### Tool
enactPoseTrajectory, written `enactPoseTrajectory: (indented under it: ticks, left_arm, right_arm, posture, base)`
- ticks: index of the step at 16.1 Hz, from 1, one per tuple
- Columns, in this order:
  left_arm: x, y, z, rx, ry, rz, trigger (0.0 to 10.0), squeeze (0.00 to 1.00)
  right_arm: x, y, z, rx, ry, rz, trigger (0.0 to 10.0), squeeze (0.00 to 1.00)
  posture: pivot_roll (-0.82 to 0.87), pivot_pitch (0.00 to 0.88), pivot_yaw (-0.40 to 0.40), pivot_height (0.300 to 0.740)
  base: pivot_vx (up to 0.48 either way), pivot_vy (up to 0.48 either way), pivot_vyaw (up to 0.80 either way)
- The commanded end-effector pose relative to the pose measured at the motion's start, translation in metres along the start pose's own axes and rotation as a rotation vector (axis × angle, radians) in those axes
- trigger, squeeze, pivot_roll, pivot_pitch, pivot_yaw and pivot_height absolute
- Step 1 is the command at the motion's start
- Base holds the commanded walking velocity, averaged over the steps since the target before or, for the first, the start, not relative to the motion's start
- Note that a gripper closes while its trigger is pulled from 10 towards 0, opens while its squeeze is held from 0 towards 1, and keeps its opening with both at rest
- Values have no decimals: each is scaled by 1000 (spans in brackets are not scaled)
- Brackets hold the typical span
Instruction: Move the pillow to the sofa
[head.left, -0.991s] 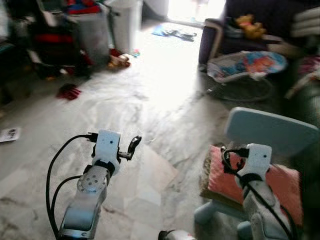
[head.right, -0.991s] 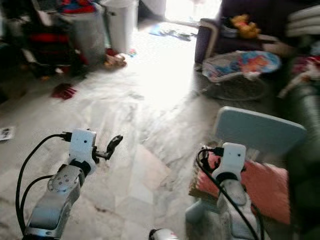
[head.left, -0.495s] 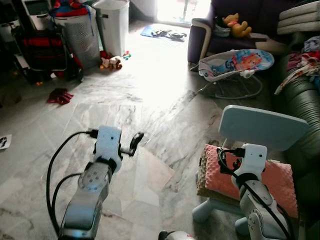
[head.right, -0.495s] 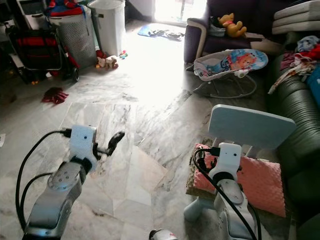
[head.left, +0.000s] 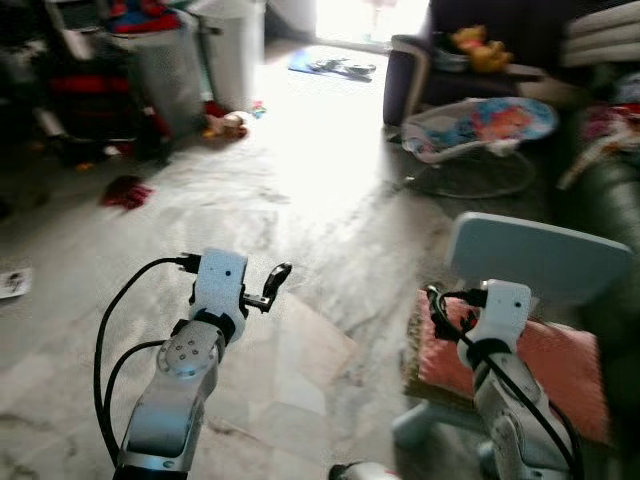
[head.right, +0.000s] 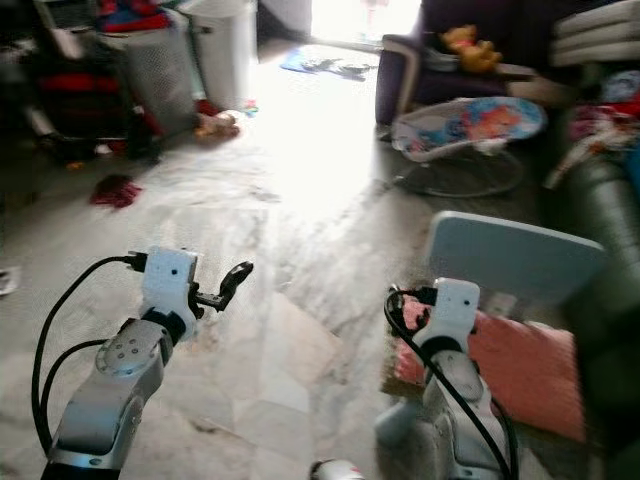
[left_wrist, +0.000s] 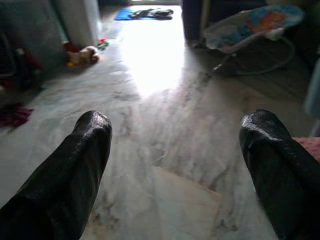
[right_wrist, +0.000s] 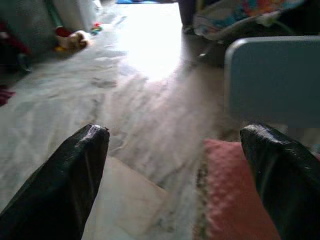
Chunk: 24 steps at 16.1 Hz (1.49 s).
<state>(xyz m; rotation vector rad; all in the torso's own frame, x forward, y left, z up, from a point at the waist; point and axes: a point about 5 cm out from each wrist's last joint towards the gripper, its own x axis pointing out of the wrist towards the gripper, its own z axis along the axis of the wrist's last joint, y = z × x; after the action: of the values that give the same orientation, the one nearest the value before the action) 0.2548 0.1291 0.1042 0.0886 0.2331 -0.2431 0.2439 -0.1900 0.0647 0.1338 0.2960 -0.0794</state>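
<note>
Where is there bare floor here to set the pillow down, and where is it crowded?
Bare marble floor stretches between the left tool and the pale blue chair holding the pink pillow. Crowded: the far left by the bins, and around the baby bouncer.

- Daylight pours in from a doorway (head.left: 372, 12) at the top centre of the eye views, blown out to white.
- Glare spreads over the marble floor (head.left: 300, 190) below it.
- Upper left corner sits in deep shade.
- Motion blur softens both eye views throughout.
- Wrist views are dim; black fingertips (left_wrist: 85, 150) loom out of focus.
</note>
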Motion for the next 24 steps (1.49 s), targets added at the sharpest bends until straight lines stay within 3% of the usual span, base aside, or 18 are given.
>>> enactPoseTrajectory:
  ticks: [1, 13, 24]
  left_arm:
    - [1, -2, -1, 2, 16, -21, 10000, 0]
    - [6, -1, 2, -32, 36, -29, 10000, 0]
    - [13, 0, 3, -32, 28, -28, 10000, 0]
  right_arm:
    - [0, -2, 0, 9, -3, -3, 10000, 0]
    - [2, -2, 6, 29, -17, 12, 10000, 0]
    - [14, -15, 23, -15, -70, -34, 10000, 0]
  posture:
    - [6, 0, -8, 740]
    - [5, 0, -10, 740]
    - [6, 0, -22, 740]
  base:
    - [-240, 0, 0]
    - [-252, 0, 0]
    - [-197, 0, 0]
